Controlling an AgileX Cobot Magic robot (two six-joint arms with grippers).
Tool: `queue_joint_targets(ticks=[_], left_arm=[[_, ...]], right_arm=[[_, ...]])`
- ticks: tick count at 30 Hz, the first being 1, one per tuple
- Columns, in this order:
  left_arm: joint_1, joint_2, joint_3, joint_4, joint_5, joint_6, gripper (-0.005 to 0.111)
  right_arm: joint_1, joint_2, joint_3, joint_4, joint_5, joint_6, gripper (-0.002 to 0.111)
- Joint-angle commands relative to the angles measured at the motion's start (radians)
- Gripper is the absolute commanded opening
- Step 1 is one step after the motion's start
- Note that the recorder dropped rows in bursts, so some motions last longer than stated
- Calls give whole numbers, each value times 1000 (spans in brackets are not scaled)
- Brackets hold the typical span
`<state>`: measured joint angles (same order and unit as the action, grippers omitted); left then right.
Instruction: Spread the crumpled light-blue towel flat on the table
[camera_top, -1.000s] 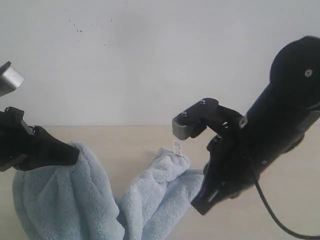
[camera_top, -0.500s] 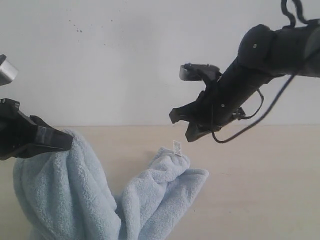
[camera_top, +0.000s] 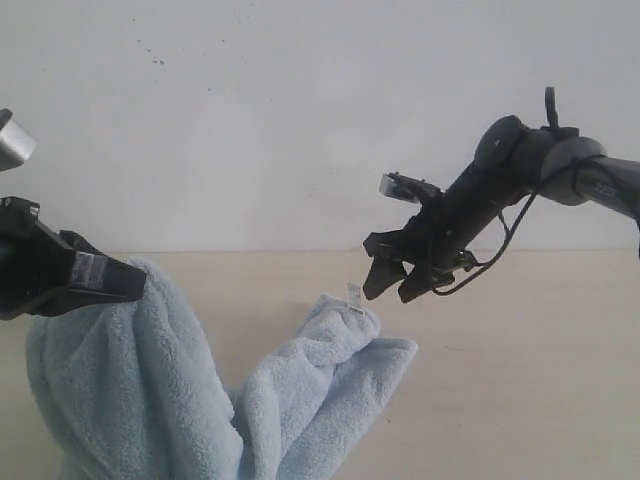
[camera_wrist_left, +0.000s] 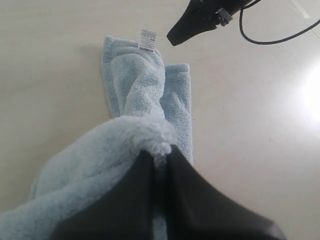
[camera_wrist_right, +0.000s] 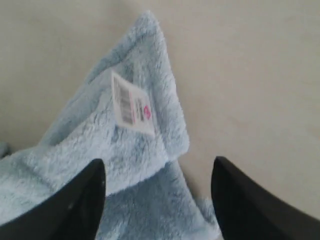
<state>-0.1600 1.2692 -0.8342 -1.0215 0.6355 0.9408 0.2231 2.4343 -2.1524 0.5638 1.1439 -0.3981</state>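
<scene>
The towel (camera_top: 150, 400) is a plain pale light blue all over, its fluffy pile shading greyer in the folds. Its small tag (camera_wrist_right: 131, 104) is white, printed with dark barcode stripes and a tiny pink-red mark. The bench (camera_top: 520, 380) is pale beige with a faint wood tone. The wall (camera_top: 300, 120) is off-white with a few dark specks. The left pincer (camera_wrist_left: 157, 152) and right pincer (camera_top: 390, 292) are matte black.

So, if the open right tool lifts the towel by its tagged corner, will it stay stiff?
Probably not: where the left tool holds the towel up, it drapes in soft folds. Its fluffy pile should grip well and hardly seems slippery. The corner with the tag would likely rise first, the rest dragging on the table.
</scene>
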Motion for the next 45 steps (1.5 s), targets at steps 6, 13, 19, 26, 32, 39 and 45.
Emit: queue_joint_targets(ticks=[6,13,19,26,32,39,45], left_arm=[[-4,-5,2,-15,-8,0,4],[-4,-5,2,-18,-8,0,4],[-4,-5,2,-3,-8,4,4],[-2,-14,2,143,-31,-54,4],[-2,-145,12,566,-29,-411,4],[-2,-197,183,592,54,-455,4],[-2,-197,274,467,101,-359,45]], right_arm=[[65,63,-12,7,-149,-130,58],[119,90,-12,14,-115,-179,58],[127,35,-12,-8,52,-92,1],[88,-192,5,-109,77,55,1],[86,-581,190,-629,77,242,1],[86,-903,623,-723,77,249,1],[86,-958,1024,-737,77,258,1]])
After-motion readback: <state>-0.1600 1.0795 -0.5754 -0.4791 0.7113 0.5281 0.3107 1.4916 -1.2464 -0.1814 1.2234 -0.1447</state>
